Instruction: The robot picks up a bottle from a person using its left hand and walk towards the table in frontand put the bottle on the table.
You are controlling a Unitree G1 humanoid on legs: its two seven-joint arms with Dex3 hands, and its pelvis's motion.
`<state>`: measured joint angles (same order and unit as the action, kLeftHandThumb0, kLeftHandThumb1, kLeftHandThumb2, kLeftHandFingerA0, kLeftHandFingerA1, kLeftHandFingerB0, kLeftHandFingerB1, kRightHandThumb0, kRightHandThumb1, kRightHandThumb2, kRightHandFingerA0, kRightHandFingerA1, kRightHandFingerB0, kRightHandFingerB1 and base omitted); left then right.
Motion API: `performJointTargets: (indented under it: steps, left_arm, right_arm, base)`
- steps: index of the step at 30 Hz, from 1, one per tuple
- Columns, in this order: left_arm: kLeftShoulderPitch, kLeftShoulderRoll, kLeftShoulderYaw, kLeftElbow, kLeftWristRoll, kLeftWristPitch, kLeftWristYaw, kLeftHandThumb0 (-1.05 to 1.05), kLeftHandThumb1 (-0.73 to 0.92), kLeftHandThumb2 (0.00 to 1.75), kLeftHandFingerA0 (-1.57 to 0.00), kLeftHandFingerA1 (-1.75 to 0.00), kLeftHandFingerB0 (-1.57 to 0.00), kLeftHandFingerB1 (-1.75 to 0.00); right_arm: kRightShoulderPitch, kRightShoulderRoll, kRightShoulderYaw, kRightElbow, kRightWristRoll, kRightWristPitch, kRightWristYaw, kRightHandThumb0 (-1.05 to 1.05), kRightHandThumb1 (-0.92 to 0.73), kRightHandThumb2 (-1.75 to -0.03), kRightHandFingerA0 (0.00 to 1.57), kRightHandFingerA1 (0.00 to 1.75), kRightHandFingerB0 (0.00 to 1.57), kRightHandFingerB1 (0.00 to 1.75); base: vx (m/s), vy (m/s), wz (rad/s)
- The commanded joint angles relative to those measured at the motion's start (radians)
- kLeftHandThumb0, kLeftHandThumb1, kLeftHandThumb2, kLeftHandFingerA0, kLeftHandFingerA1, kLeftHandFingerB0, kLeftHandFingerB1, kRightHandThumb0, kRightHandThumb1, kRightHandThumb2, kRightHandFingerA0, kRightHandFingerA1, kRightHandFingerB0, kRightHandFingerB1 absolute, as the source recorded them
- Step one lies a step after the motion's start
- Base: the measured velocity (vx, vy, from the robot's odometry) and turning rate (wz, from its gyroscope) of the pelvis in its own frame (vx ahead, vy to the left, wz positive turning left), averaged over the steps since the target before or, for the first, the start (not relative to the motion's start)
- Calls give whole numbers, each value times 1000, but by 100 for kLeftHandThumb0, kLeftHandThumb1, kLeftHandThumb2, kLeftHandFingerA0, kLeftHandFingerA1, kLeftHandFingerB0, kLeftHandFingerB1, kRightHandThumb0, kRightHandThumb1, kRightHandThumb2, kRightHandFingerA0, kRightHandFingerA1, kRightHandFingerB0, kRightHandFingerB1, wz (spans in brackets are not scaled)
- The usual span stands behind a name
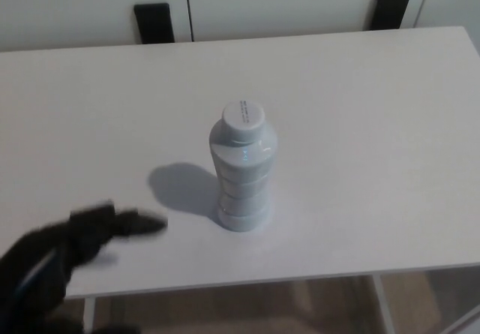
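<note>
Fingers (139, 223) of the black left hand (56, 255) are spread and grasp nothing. They sit over the front left part of the white surface (375, 124), blurred in outline. Right hand: not in view.

A pale white, ribbed plastic bottle (241, 176) stands upright near the middle of the surface, somewhat closer to the front edge and well apart from the fingers.

Handling, as judged: probably light and fairly stiff, with thin walls that may give under a hard squeeze. The smooth plastic is likely slippery. The ridged mid-body below the shoulder offers the surest hold. Being tall and narrow, it would tip easily if knocked. Fill level cannot be determined.

Appearance: round white screw cap (242, 115) with small unreadable print, sloped shoulder, and horizontal ridges around a cylindrical body.
</note>
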<state>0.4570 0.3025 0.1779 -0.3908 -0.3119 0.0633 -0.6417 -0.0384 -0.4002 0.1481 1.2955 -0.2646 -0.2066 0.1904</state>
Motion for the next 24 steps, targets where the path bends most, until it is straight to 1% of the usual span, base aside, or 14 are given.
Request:
performJointTargets:
  steps: [1, 4, 5, 7, 9, 10, 13, 15, 18, 19, 20, 21, 22, 24]
  left_arm:
    - [309, 84, 122, 87, -366, -39, -502, -55, 20, 56, -107, -53, -95, -49]
    - [273, 189, 54, 226, -199, -118, -558, -65, 26, 61, -92, -51, -84, -48]
    - [258, 195, 42, 261, -180, -139, -568, -67, 36, 53, -90, -47, -82, -44]
    - [213, 189, 12, 357, -146, -200, -586, -72, 42, 55, -90, -46, -80, -43]
    - [133, 185, -17, 463, -190, -1, -596, -65, 42, 54, -87, -50, -74, -45]
    - [104, 184, -30, 503, -182, 34, -586, -67, 44, 54, -88, -49, -74, -43]
    - [-48, 173, -76, 623, -99, 78, -480, -65, 51, 57, -93, -51, -76, -44]
    - [-126, 140, -79, 686, -81, 176, -359, -61, 51, 56, -93, -54, -78, -48]
    - [-216, 82, -60, 861, -61, 150, -276, -63, 49, 55, -87, -61, -76, -51]
    - [-273, 55, -45, 967, -37, 139, -191, -65, 49, 54, -94, -64, -77, -57]
    - [-307, 40, -35, 1034, -21, 125, -136, -72, 39, 85, -93, -76, -76, -69]
    - [-321, 35, -30, 1067, -13, 110, -112, -72, 39, 85, -93, -76, -76, -69]
    - [-357, 21, -11, 1153, -9, 90, -59, -69, 49, 58, -103, -73, -78, -66]
    - [-401, 13, 25, 1297, 2, 25, 47, -65, 51, 55, -112, -83, -82, -73]
  right_arm:
    - [47, -21, 0, 8, -7, 9, -12, -31, -77, -63, 53, 41, 42, 35]
    - [49, -14, 4, 20, -13, 28, -12, -33, -74, -62, 54, 40, 44, 35]
    - [53, -14, 5, 21, -15, 27, -15, -33, -74, -62, 54, 40, 42, 35]
    - [64, -15, 8, 23, -19, 23, -23, -32, -75, -62, 54, 40, 41, 35]
    - [70, -17, 9, 20, -19, 19, -17, -32, -75, -62, 52, 40, 41, 35]
    - [79, -18, 9, 16, -18, 13, -15, -32, -75, -62, 52, 40, 41, 35]
    - [91, -15, 12, 16, -21, 16, -24, -33, -75, -62, 52, 40, 42, 35]
    - [94, -12, 10, 16, -20, 17, -26, -33, -74, -62, 53, 41, 42, 35]
    - [97, -8, 12, 22, -22, 14, -29, -34, -73, -62, 52, 40, 41, 35]
    - [94, -8, 11, 24, -21, 12, -27, -34, -74, -62, 55, 40, 42, 35]
    - [93, -8, 10, 23, -20, 11, -25, -34, -74, -62, 55, 40, 41, 35]
    - [92, -8, 10, 22, -20, 11, -24, -34, -74, -62, 55, 40, 41, 35]
    - [91, -11, 14, 20, -24, 5, -27, -35, -75, -62, 54, 39, 42, 35]
    - [80, -16, 12, 21, -24, 11, -26, -35, -74, -62, 56, 41, 43, 35]
  base:
    - [0, 0, 0]
    - [0, 0, 0]
    - [0, 0, 0]
    - [0, 0, 0]
    - [0, 0, 0]
    - [0, 0, 0]
    - [0, 0, 0]
    - [0, 0, 0]
    - [0, 0, 0]
    - [0, 0, 0]
    - [0, 0, 0]
    - [0, 0, 0]
    - [0, 0, 0]
    - [0, 0, 0]
